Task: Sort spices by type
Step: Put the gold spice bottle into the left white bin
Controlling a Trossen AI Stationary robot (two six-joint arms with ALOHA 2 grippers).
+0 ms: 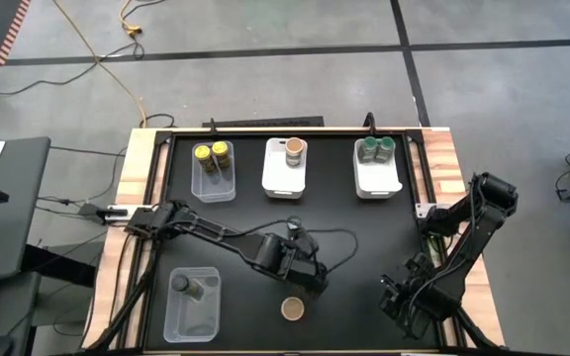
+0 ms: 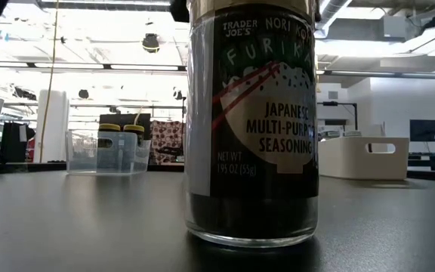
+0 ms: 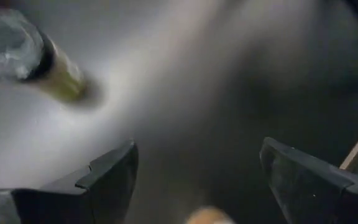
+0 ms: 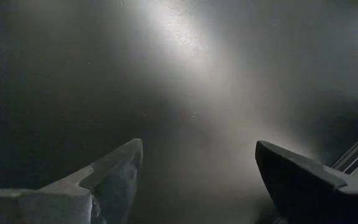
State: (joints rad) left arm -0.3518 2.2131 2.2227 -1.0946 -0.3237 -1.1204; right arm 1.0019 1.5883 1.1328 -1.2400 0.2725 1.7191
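A tan-topped spice jar (image 1: 292, 310) stands upright on its base on the black table near the front edge. In the low view it fills the middle as a dark furikake jar (image 2: 251, 128). My left gripper (image 1: 313, 285) hangs open just beyond the jar and above it, touching nothing. In the left wrist view the jar's tan top (image 3: 209, 216) shows low between the open fingers (image 3: 197, 162). My right gripper (image 1: 396, 300) waits open over bare table at the near right (image 4: 197, 158). Other spices sit in bins.
Along the far edge stand a clear bin (image 1: 213, 183) with two yellow-topped jars, a white bin (image 1: 283, 180) with a tan-topped jar and a white bin (image 1: 376, 183) with green-topped jars. A clear bin (image 1: 192, 321) at the near left holds a dark grey-topped jar.
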